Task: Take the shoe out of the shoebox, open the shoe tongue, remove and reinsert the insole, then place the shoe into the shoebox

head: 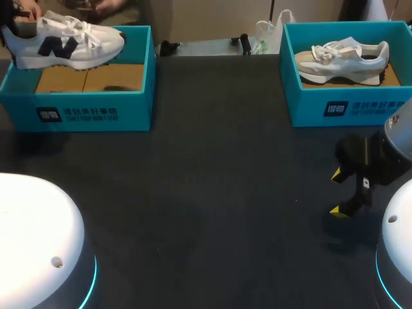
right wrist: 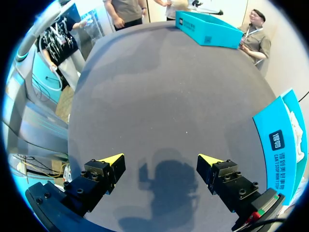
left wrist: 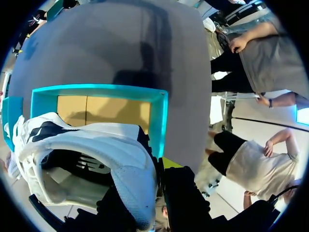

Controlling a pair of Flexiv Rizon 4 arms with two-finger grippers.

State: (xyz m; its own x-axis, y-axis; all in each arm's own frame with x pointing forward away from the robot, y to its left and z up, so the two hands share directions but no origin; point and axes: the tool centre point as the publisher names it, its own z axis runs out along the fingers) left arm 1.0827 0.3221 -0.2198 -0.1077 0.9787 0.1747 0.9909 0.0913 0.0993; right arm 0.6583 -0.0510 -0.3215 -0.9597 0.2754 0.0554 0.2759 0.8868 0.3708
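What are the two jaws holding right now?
Left gripper: jaws closed on the white shoe.
Right gripper: jaws open, holding nothing.

Dim table [right wrist: 159,96], soft shadow under right gripper [right wrist: 161,159] (white domes [head: 32,225] glare).

A white square logo beside lines of small dark print stands on the front wall of the left teal cardboard shoebox [head: 77,103] and the right teal cardboard shoebox [head: 360,96], and a navy letter emblem marks the white mesh sneaker [head: 67,42].
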